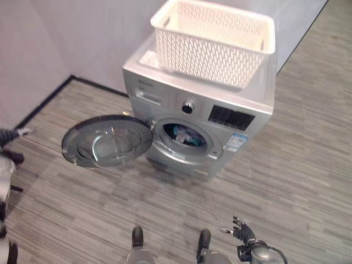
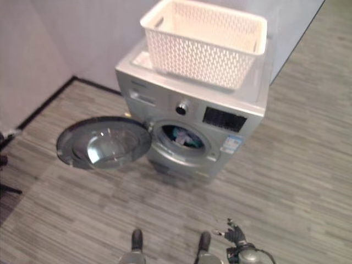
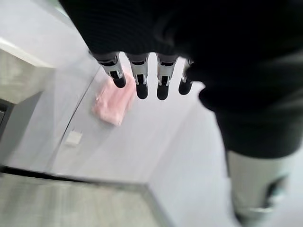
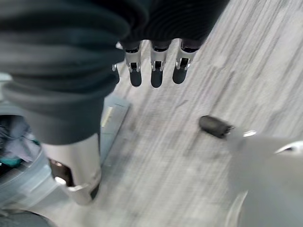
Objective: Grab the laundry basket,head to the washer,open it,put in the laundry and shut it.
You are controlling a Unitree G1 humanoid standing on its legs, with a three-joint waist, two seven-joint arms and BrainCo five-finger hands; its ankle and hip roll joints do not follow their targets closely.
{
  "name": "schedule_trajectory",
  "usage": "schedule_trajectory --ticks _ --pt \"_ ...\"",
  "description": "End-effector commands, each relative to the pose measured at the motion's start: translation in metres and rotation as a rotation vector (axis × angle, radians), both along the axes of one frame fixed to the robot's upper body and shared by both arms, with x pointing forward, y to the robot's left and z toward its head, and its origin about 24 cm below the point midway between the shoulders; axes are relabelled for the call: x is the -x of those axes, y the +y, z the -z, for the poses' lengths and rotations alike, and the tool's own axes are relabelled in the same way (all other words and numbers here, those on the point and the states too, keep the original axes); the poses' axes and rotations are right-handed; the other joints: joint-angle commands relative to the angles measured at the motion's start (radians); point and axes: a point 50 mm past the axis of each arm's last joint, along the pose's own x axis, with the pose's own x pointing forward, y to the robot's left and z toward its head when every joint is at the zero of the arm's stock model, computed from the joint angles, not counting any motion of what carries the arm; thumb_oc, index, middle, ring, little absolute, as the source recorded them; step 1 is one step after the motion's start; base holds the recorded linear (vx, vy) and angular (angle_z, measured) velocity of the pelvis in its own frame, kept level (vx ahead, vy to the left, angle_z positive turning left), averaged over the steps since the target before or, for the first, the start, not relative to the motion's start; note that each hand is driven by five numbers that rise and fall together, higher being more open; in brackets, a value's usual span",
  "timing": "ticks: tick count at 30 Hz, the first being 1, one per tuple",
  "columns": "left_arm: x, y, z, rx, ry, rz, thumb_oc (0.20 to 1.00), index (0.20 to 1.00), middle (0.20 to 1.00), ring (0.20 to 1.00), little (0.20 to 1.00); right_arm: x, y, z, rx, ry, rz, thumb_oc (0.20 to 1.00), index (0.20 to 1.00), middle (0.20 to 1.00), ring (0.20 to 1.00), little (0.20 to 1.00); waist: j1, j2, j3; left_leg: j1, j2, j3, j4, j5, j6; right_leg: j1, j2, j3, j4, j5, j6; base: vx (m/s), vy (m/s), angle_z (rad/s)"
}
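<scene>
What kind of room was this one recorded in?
Probably a laundry corner of a home or a mock-up room: a silver front-loading washer stands against a plain wall, its door swung open with clothes in the drum, and a white laundry basket sits on top.

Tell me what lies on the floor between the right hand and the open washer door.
Only bare wood-grain floor lies between the right hand and the washer door, as the left eye view shows.
</scene>
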Motion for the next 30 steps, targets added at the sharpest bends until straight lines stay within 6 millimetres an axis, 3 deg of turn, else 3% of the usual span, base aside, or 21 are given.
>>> schedule_trajectory --ticks 1,3,4,5,6,8,9,10,13,18,23,24,30 --pt "-0.002 0.005 -0.026 0.047 -0.036 -0.011 1.000 1.000 1.000 1.000 1.000 -0.009 -0.017 -0.013 0.021 -0.079 0.049 1.000 1.000 1.000 1.000 1.000 -0.038 0.034 0.046 -0.051 0.032 -0.054 0.010 -0.028 0.040 0.032 -0.058 -0.012 0.167 -0.264 0.063 -0.08 -0.017 -0.04" --pt "-0.006 0.002 -0.063 0.034 -0.003 -0.063 1.000 1.000 1.000 1.000 1.000 -0.022 -0.020 -0.019 0.039 -0.102 0.058 1.000 1.000 1.000 1.000 1.000 -0.048 0.001 0.084 -0.119 0.031 -0.068 0.043 -0.031 0.043 -0.006 -0.064 -0.024 0.159 -0.231 0.076 -0.11 0.004 0.02" --pt "-0.006 0.001 -0.066 0.030 -0.005 -0.061 1.000 1.000 1.000 1.000 1.000 -0.022 -0.018 -0.019 0.034 -0.104 0.060 1.000 1.000 1.000 1.000 1.000 -0.046 -0.002 0.085 -0.121 0.030 -0.069 0.044 -0.032 0.044 -0.007 -0.064 -0.024 0.159 -0.231 0.076 -0.04 -0.005 -0.07" --pt "0.004 0.000 -0.110 0.048 -0.107 -0.101 1.000 1.000 1.000 1.000 1.000 -0.029 -0.011 -0.022 0.002 -0.125 0.047 1.000 1.000 1.000 1.000 1.000 -0.050 -0.048 0.101 -0.171 0.035 -0.077 0.068 -0.038 0.044 -0.033 -0.061 -0.030 0.130 -0.189 0.091 -0.01 -0.025 -0.03" --pt "0.006 -0.003 -0.123 0.043 -0.143 -0.102 1.000 1.000 1.000 1.000 1.000 -0.030 -0.008 -0.023 -0.011 -0.131 0.042 1.000 1.000 1.000 1.000 1.000 -0.051 -0.059 0.103 -0.186 0.037 -0.080 0.077 -0.041 0.044 -0.039 -0.059 -0.032 0.119 -0.178 0.095 -0.01 -0.018 -0.12" --pt "0.012 -0.002 -0.135 0.028 -0.166 -0.122 1.000 1.000 1.000 1.000 1.000 -0.030 -0.003 -0.024 -0.033 -0.138 0.041 1.000 1.000 1.000 1.000 1.000 -0.050 -0.075 0.107 -0.204 0.040 -0.085 0.089 -0.046 0.045 -0.047 -0.059 -0.033 0.107 -0.162 0.099 0.00 -0.001 -0.04" --pt "0.024 0.004 -0.146 0.017 -0.193 -0.169 1.000 1.000 1.000 1.000 1.000 -0.032 0.004 -0.026 -0.073 -0.160 0.042 1.000 1.000 1.000 1.000 1.000 -0.051 -0.100 0.118 -0.239 0.043 -0.090 0.116 -0.055 0.046 -0.059 -0.058 -0.035 0.087 -0.137 0.106 0.00 0.000 0.00" --pt "0.024 0.004 -0.146 0.016 -0.193 -0.169 1.000 1.000 1.000 1.000 1.000 -0.032 0.005 -0.026 -0.075 -0.161 0.042 1.000 1.000 1.000 1.000 1.000 -0.051 -0.101 0.117 -0.242 0.043 -0.091 0.119 -0.056 0.046 -0.060 -0.058 -0.035 0.086 -0.137 0.106 0.00 0.000 0.00" --pt "0.034 -0.004 -0.176 -0.016 -0.297 -0.179 1.000 1.000 1.000 1.000 1.000 -0.032 0.015 -0.029 -0.116 -0.189 0.021 1.000 1.000 1.000 1.000 1.000 -0.051 -0.138 0.129 -0.321 0.038 -0.117 0.179 -0.080 0.048 -0.084 -0.057 -0.039 0.051 -0.098 0.115 0.01 -0.001 0.06" --pt "0.048 0.000 -0.189 -0.020 -0.351 -0.211 1.000 1.000 1.000 1.000 1.000 -0.036 0.024 -0.040 -0.169 -0.244 -0.010 1.000 1.000 1.000 1.000 1.000 -0.048 -0.159 0.138 -0.406 0.022 -0.145 0.252 -0.115 0.059 -0.114 -0.065 -0.043 0.036 -0.076 0.121 0.02 0.027 0.13" --pt "0.048 -0.003 -0.195 -0.052 -0.337 -0.207 1.000 1.000 1.000 1.000 1.000 -0.040 0.025 -0.050 -0.201 -0.290 -0.012 1.000 1.000 1.000 1.000 1.000 -0.052 -0.168 0.137 -0.468 0.011 -0.167 0.296 -0.140 0.068 -0.135 -0.071 -0.052 0.032 -0.063 0.128 0.04 0.021 0.06" --pt "0.043 0.001 -0.181 -0.048 -0.274 -0.211 1.000 1.000 1.000 1.000 1.000 -0.039 0.026 -0.051 -0.213 -0.293 -0.012 1.000 1.000 1.000 1.000 1.000 -0.052 -0.170 0.134 -0.498 0.002 -0.177 0.313 -0.151 0.071 -0.149 -0.074 -0.057 0.031 -0.060 0.130 0.05 0.030 0.09" --pt "0.030 0.002 -0.160 -0.012 -0.208 -0.158 1.000 1.000 1.000 1.000 1.000 -0.039 0.026 -0.050 -0.206 -0.291 -0.014 1.000 1.000 1.000 1.000 1.000 -0.057 -0.176 0.123 -0.548 -0.003 -0.198 0.337 -0.165 0.074 -0.176 -0.069 -0.065 0.027 -0.056 0.131 0.03 0.003 0.07"
